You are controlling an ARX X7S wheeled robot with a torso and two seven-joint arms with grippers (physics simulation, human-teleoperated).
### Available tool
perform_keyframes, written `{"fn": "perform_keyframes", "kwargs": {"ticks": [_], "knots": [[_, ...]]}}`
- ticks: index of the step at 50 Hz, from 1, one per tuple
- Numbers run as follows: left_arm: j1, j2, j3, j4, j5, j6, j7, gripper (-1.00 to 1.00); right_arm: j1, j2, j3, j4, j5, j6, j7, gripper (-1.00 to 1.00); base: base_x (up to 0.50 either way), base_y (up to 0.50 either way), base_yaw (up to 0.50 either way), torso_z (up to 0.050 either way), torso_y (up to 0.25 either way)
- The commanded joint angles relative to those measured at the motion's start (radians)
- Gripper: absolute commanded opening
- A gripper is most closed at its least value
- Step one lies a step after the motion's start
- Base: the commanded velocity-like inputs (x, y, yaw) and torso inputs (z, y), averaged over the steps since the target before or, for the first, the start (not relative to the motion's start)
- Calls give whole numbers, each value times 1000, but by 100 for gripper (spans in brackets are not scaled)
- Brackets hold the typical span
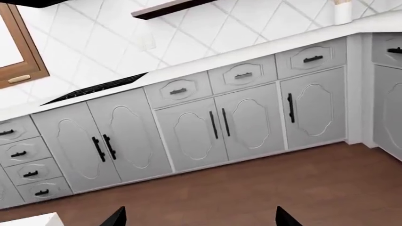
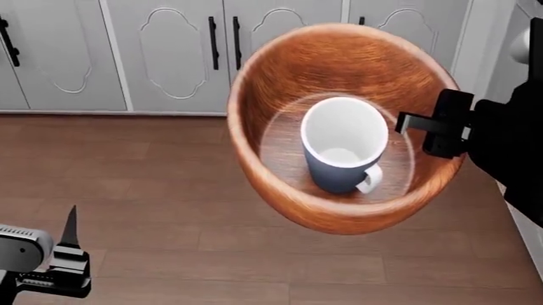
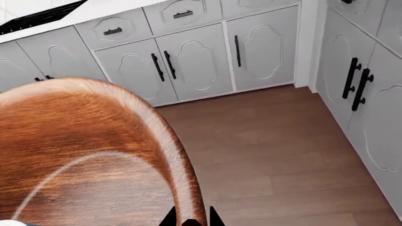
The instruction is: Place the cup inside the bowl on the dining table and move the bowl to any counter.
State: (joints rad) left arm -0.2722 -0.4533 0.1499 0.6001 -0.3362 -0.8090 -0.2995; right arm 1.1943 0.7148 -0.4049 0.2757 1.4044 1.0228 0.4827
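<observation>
The bowl (image 2: 339,127) hung in the air over the wooden floor (image 2: 152,190), carried by the right gripper (image 2: 424,130), whose fingers (image 3: 215,217) pinched the thick rim on the bowl's right side, one inside the wall and one outside. The cup (image 2: 342,145) stood upright on the bowl's flat bottom, its white handle turned toward the robot, so the first half of the task looked done. The left gripper (image 1: 199,217) hung low and empty near the floor side of the head view, fingers spread wide, well apart from the bowl. What the coming move turned on: the counter (image 1: 207,63) lay ahead of the robot and higher than the grey cabinets (image 2: 170,51) the head camera saw, so the worktop itself was outside that view. The bowl, held from one edge only, would likely need lifting forward and level, or the cup might slide
</observation>
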Motion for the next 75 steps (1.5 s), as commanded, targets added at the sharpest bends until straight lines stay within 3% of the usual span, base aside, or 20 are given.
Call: {"fn": "perform_keyframes", "kwargs": {"ticks": [1,75], "knots": [[1,2,-14,-11,-4,40,8,100,36,-18,11,8,-10,-5,-21,-100,500,0,0,0,10],[-10,-7,-17,-4,-30,44,-1,100,92,-22,0,3,11,22,8,-100,500,0,0,0,1]]}}
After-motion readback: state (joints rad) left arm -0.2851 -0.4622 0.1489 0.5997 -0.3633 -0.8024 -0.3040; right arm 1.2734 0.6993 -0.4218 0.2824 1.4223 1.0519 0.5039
